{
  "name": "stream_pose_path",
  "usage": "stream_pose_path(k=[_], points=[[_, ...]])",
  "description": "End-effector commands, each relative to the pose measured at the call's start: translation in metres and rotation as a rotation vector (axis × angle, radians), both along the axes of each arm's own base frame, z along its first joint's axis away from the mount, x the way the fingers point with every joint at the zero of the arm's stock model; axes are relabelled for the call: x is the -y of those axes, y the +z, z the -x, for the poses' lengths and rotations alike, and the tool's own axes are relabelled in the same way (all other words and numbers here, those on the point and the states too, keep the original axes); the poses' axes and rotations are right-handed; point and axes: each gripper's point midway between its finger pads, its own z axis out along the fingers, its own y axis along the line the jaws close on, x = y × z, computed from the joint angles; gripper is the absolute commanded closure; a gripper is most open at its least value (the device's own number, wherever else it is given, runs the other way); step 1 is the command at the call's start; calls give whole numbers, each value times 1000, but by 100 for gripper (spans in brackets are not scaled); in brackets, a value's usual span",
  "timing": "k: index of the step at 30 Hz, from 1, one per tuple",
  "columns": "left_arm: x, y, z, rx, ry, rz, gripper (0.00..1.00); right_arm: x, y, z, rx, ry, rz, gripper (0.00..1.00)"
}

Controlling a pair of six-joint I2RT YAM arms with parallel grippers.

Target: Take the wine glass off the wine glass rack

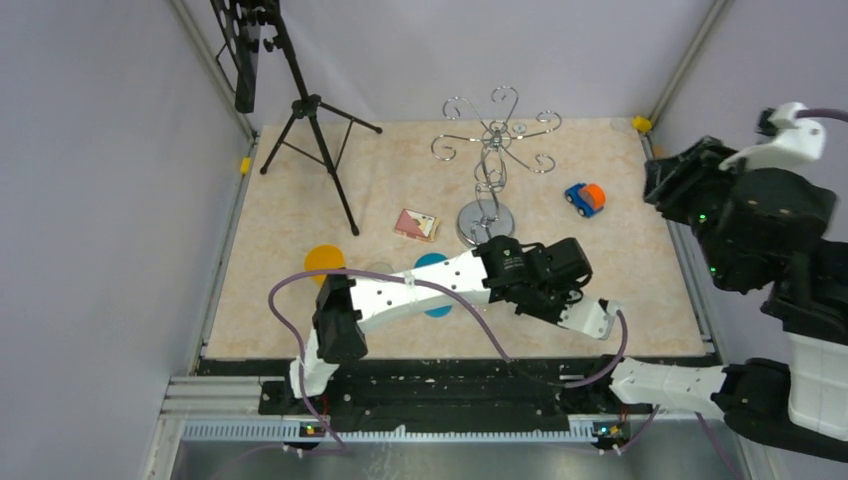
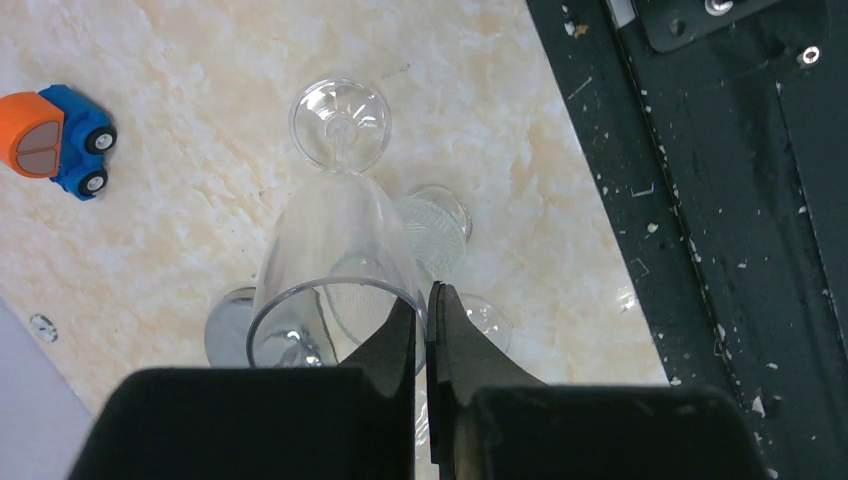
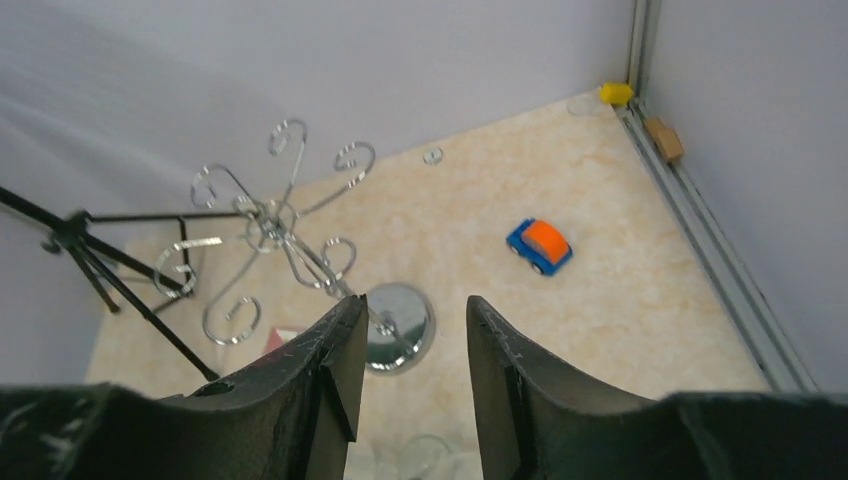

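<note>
The wine glass (image 2: 330,235) is off the wine glass rack (image 1: 490,135). Every scroll arm of the rack stands bare in the top and right wrist views. The left gripper (image 2: 427,300) holds the glass, its 2 fingers pinched on the bowl's wall at the rim, apparently 1 inside and 1 outside. The glass tilts away from the wrist camera, foot farthest, above the table (image 1: 300,220) near its front edge, with the toy car (image 2: 55,140) well apart from it. By my judgement, the step in hand is to pass the glass to the right gripper. A rim pinch on thin, slick glass is a weak hold, so the arm should move slowly, neither squeezing harder nor swinging the foot. The right gripper should hold the glass before the left fingers part. The glass is best kept away from the clear glassy shapes under the bowl, which I cannot identify. The right gripper (image 3: 412,310) is raised high, fingers spread and holding nothing. The glass is not the only container in view, and its bowl looks empty.
</note>
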Motion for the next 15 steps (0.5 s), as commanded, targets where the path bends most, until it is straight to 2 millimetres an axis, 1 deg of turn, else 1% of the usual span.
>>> stream_pose_path(k=[1,3,4,8,9,14,15], points=[[-15,21,-4,101,-67,53,100,-18,-63,7,-259,94,195,57],[-18,26,-3,125,-103,74,100,-35,-80,6,-315,153,205,56],[-19,27,-3,135,-119,83,100,-39,-87,6,-337,160,206,55],[-20,35,1,163,-172,141,100,-48,-108,7,-402,182,186,55],[-21,37,3,168,-186,153,100,-53,-116,7,-431,202,193,55],[-23,43,10,180,-248,186,100,-80,-172,7,-639,332,228,55],[-23,44,11,185,-258,190,100,-85,-180,9,-659,363,220,55]])
